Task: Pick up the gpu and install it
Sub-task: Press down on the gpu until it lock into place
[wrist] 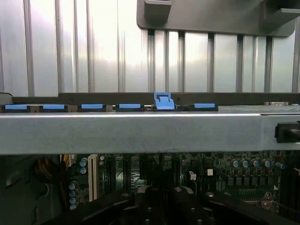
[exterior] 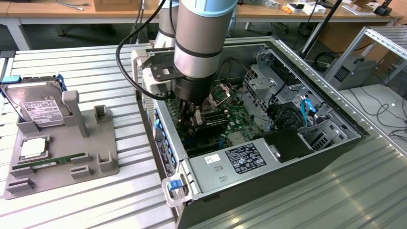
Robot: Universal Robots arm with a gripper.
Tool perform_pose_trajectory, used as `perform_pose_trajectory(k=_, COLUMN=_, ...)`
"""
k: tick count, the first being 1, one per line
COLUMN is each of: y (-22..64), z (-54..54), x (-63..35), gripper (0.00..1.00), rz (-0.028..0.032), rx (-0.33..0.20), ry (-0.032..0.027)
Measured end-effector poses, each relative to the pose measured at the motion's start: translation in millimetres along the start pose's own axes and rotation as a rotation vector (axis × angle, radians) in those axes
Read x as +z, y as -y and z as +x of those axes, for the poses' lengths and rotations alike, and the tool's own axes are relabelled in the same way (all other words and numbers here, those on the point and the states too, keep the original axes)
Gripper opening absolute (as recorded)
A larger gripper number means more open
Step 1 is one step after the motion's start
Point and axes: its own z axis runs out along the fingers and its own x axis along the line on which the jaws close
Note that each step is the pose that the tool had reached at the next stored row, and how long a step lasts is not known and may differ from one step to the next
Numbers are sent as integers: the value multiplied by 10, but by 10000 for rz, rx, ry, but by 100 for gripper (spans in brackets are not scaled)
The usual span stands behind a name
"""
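While going by the exterior view: gripper sunk deep into the open computer case, low over the motherboard, close to the case wall with the blue clips. Pinched shut, buried in there. Looks like a dark flat slab right under it, probably the gpu, on edge just above the board inside the case. Contact unclear.

Handling-wise, just guessing: light and stiff but fragile, bare board and all. Best taken along the top edge or near the metal bracket, never on the components. No twisting either.

Switching to the wrist view: dark gripper low inside the case, facing the grey case rail. Blue clips lined up just beyond that rail, one flipped up, and motherboard slots beneath it. Closed, same story.
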Motion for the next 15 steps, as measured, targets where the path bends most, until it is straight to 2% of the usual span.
perform_pose_trajectory(k=12, y=8, z=-4, x=43, gripper=11, rz=0, rx=-2, ry=-1)
perform_pose_trajectory(k=15, y=10, z=-8, x=16, gripper=11, rz=-4, rx=-1, ry=-3)
